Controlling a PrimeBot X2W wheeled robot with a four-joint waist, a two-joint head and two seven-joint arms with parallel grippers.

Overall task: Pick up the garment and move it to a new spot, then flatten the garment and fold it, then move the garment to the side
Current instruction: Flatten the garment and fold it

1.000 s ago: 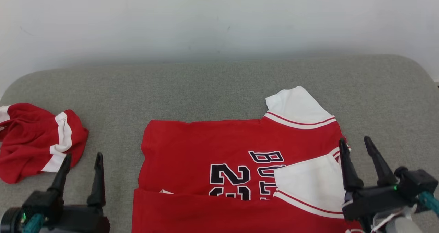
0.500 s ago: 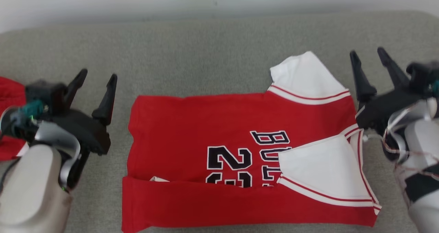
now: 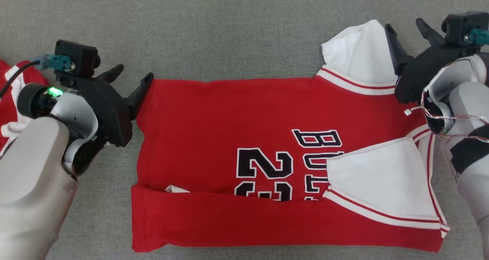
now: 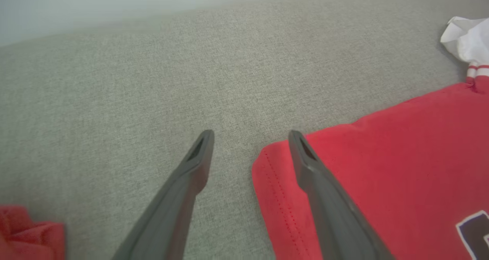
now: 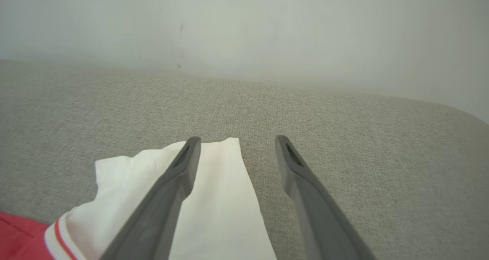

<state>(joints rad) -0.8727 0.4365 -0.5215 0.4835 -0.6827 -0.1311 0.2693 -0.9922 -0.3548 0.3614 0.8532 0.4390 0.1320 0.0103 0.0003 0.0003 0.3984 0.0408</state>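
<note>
Jersey (image 3: 214, 137) lettering (image 3: 264, 168) half hidden — folded hem (image 3: 229, 221) covers it.

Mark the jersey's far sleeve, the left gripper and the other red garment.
far sleeve (image 3: 355, 53), head view, white panel
left gripper (image 3: 135, 71), head view, midway between fingertips
other red garment (image 4: 30, 233), left wrist view, crumpled edge

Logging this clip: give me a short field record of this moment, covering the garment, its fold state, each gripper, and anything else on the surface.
garment: red jersey with white sleeves, lying on the grey surface
fold state: near edge folded up over the print; near sleeve folded in; far sleeve sticking out
left gripper: open, straddling the jersey's far left corner, holding nothing
right gripper: open, one finger over the far sleeve, holding nothing
other: second red garment, crumpled, at the left edge
</note>
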